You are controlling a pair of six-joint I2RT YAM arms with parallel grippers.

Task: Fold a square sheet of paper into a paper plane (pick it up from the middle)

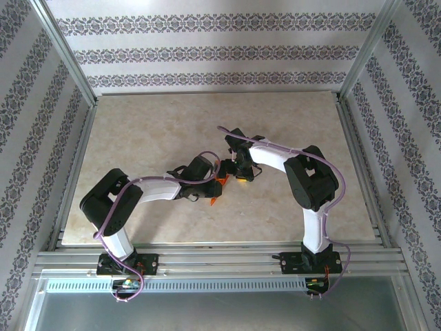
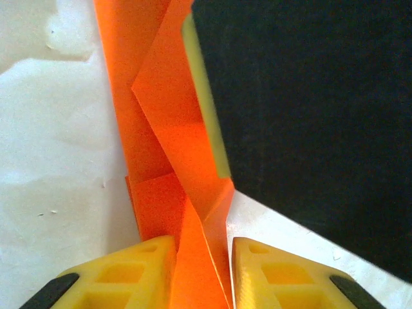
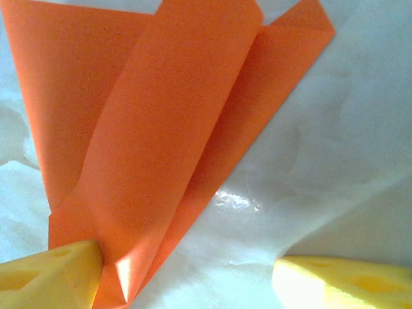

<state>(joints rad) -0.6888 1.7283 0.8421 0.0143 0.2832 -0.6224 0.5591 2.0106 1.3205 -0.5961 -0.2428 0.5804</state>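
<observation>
Paper [image 2: 168, 122]: orange, part-folded into several creased layers. A narrow fold runs up between your left jaws, and the wider flaps fan out ahead of your right jaws.
Left gripper [image 2: 203, 251]: jaws drawn close with the paper's folded edge between them. This is not a grip: they are still part open.
Right gripper [image 3: 187, 257]: jaws wide apart. The paper touches one finger [image 3: 51, 277], and the other stands well clear over bare table [image 3: 335, 161].
Step, as judged: mid-fold, no dart shape yet.
Risk 1: if you close your right jaws here, they may catch only one flap. The layers would shear and the crease would go crooked.
Risk 2: if you close the left jaws and then pull the arms apart, the thin sheet may tear at the left jaws.
Risk 3: while the left jaws stay loose, the folds may spring open.
</observation>
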